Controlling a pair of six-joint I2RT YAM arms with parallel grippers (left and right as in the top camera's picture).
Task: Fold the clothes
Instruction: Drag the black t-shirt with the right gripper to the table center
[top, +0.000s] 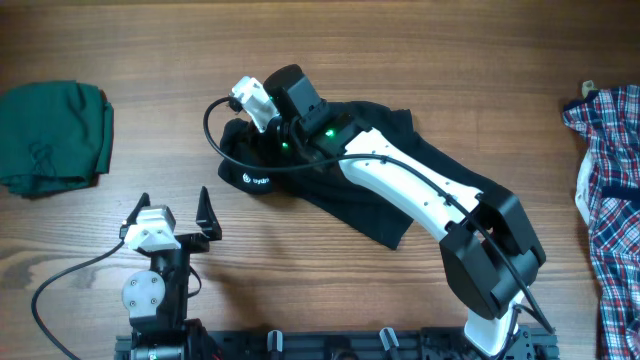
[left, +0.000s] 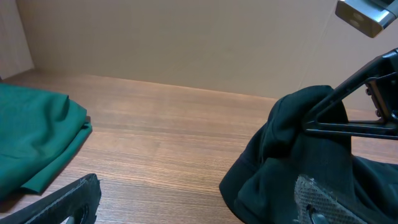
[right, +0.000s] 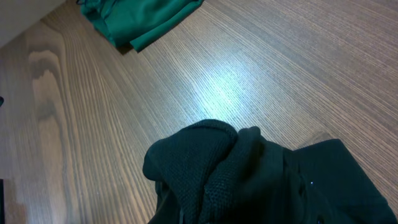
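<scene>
The clothes (top: 345, 203), a black shirt with a small white logo, lie crumpled in the middle of the table. My right gripper (top: 250, 128) reaches over the shirt to its left end and is shut on a bunched fold there. In the right wrist view that knitted fold (right: 211, 162) fills the space at the jaws and hides the fingertips. The left wrist view shows the right arm's fingers (left: 348, 124) pinching the raised fabric (left: 280, 149). My left gripper (top: 172, 205) hangs open and empty well above bare wood in front of the shirt's left end, its jaws wide apart (left: 193, 211).
A folded dark green garment (top: 50, 135) lies at the far left and also shows in the left wrist view (left: 37, 137). A red, white and blue plaid shirt (top: 610, 200) lies at the right edge. A black cable (top: 213, 125) loops beside the right wrist.
</scene>
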